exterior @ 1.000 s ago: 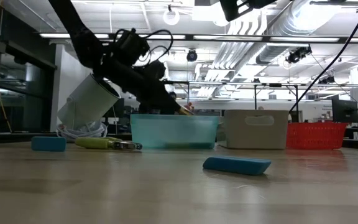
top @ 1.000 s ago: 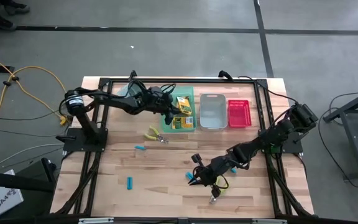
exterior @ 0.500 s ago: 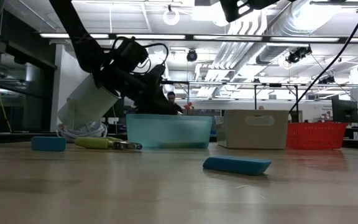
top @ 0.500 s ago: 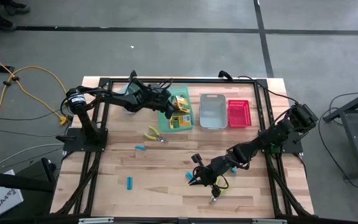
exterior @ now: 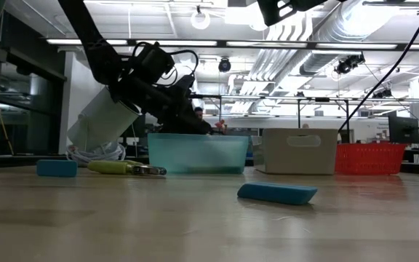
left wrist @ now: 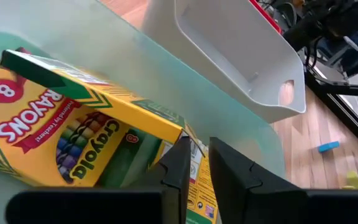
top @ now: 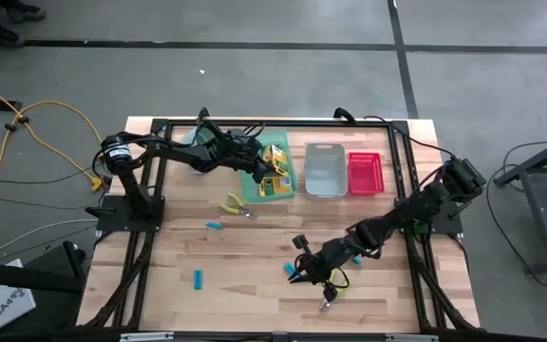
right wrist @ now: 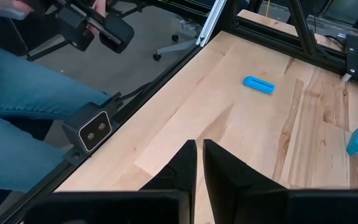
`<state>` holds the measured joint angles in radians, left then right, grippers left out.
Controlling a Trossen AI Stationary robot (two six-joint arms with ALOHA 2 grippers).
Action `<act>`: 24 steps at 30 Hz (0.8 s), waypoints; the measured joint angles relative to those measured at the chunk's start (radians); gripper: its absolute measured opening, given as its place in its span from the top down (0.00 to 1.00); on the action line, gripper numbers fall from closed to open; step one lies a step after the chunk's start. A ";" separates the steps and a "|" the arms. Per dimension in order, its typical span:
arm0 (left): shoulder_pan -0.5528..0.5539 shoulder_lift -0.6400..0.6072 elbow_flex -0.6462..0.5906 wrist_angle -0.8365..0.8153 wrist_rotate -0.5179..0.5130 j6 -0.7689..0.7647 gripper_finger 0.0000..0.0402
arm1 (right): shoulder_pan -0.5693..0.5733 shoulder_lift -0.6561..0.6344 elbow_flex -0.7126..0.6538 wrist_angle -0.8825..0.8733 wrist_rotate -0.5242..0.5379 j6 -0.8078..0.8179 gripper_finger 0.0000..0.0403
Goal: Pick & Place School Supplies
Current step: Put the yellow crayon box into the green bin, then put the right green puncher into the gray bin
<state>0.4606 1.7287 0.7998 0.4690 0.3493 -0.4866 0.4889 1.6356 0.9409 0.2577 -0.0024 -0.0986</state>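
Near the centre, the left gripper (top: 260,163) reaches over the green translucent plastic tray (top: 287,189), just above the yellow-orange printed cardboard crayon boxes (left wrist: 73,134) lying inside it. Its two fingers stand with only a narrow gap and a thin edge of the nearest box sits between them; the fingers are opening, so the box looks freshly let go rather than held. A risk here: if the arm lifts out at a slant, a fingertip could catch that box edge and drag or tip it back over the tray wall.

Near the tray, on the wooden table (top: 254,266), a yellow-green-handled plier-like tool (top: 235,204) lies loose, with small stubby cyan-blue pieces (top: 215,226) scattered nearer and to the left. They are small and low, so a grasp could easily push one along the wood instead of pinching it.

Right of centre, near the front edge, the right gripper (top: 297,274) hangs low over the table, fingers pinched nearly together on nothing, with a blue piece and the second tool just beside it; a careless sweep could knock either away.
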 joint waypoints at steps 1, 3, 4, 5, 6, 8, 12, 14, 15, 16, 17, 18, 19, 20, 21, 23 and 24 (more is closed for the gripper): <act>0.000 0.000 0.000 0.002 0.000 0.001 0.85 | 0.000 0.000 0.000 0.000 0.000 0.000 0.95; 0.000 0.000 0.000 0.010 0.008 0.011 0.84 | 0.000 0.000 0.000 0.000 0.000 0.000 0.95; 0.000 0.000 0.000 0.014 0.015 0.012 0.84 | 0.000 0.000 0.000 0.000 0.000 0.000 0.95; 0.000 0.000 0.000 0.018 0.017 0.013 0.84 | 0.000 0.000 0.000 0.000 0.000 0.000 0.95; -0.003 0.000 0.000 0.021 0.018 0.014 0.84 | 0.000 0.000 0.000 0.000 0.000 0.000 0.95; -0.008 0.000 0.000 0.036 0.018 0.015 0.84 | 0.000 0.000 0.000 0.000 0.000 0.000 0.95; -0.015 -0.002 0.000 0.088 0.024 0.016 0.84 | 0.000 0.000 0.000 0.000 0.000 0.000 0.95; -0.015 -0.005 0.000 0.104 0.039 0.015 0.84 | 0.000 0.000 0.000 0.000 0.000 0.000 0.95; -0.015 -0.006 0.000 0.116 0.043 0.016 0.84 | 0.000 0.000 0.000 0.000 0.000 0.000 0.95; -0.015 -0.006 0.000 0.122 0.048 0.015 0.84 | 0.000 0.000 0.000 0.000 0.000 0.000 0.95; -0.018 -0.011 0.000 0.122 0.057 0.017 0.84 | 0.000 0.000 0.000 0.000 0.000 0.000 0.95; -0.022 -0.014 0.000 0.122 0.057 0.029 0.84 | 0.000 0.000 0.000 0.000 0.000 0.000 0.95; -0.030 -0.016 0.000 0.127 0.057 0.056 0.84 | 0.000 0.000 0.000 0.000 0.000 0.000 0.95; -0.038 -0.020 0.000 0.126 0.057 0.085 0.84 | 0.000 0.000 0.000 0.000 0.000 0.000 0.95; -0.047 -0.024 0.000 0.120 0.058 0.107 0.84 | 0.000 0.000 0.000 0.000 0.000 0.000 0.95; -0.071 -0.028 0.000 0.141 0.050 0.141 0.84 | 0.000 0.000 0.000 0.000 0.000 0.001 0.95; -0.081 -0.031 0.000 0.148 0.044 0.152 0.84 | 0.000 0.000 0.000 0.000 0.000 0.004 0.95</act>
<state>0.3794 1.6979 0.8001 0.6169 0.3933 -0.3346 0.4889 1.6352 0.9405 0.2577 -0.0025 -0.0947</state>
